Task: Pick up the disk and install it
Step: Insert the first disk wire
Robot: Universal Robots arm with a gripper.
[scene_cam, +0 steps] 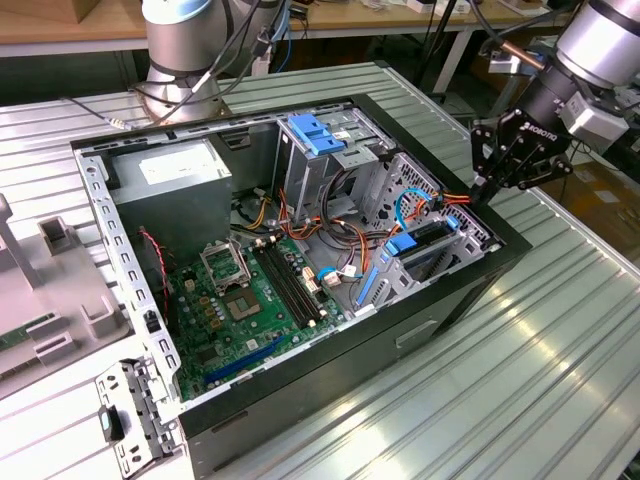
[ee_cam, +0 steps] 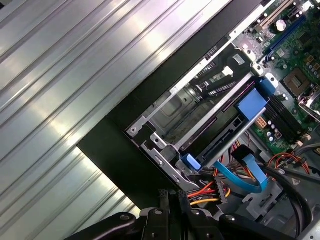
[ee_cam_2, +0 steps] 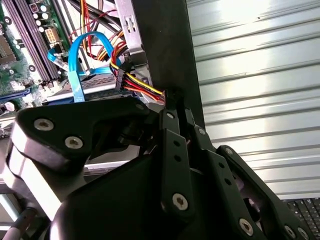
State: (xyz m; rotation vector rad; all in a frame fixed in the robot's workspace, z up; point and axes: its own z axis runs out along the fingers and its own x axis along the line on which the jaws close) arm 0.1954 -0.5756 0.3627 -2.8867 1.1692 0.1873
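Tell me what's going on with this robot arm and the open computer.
A robot arm has its tool at the edge of an open computer case, by the drive cage on the exterior view's right. The tool's tip sits next to the multicoloured power cable. The disk, with its blue carrier, lies inside the cage; whether it is fully seated I cannot tell.

**Silver arm, black linkage hand**

You saw an arm [scene_cam: 600, 40] of rounded silver-grey segments, and its wide silver base [scene_cam: 180, 50] had a pale blue ring near the top and dark cables running past it. The hand [scene_cam: 487, 187] was matt black, built of slim linkage bars with a small white marking on its body. In both wrist views those bars [ee_cam_2: 175, 165] carried round silver screw heads, set into thick, rounded black plates.
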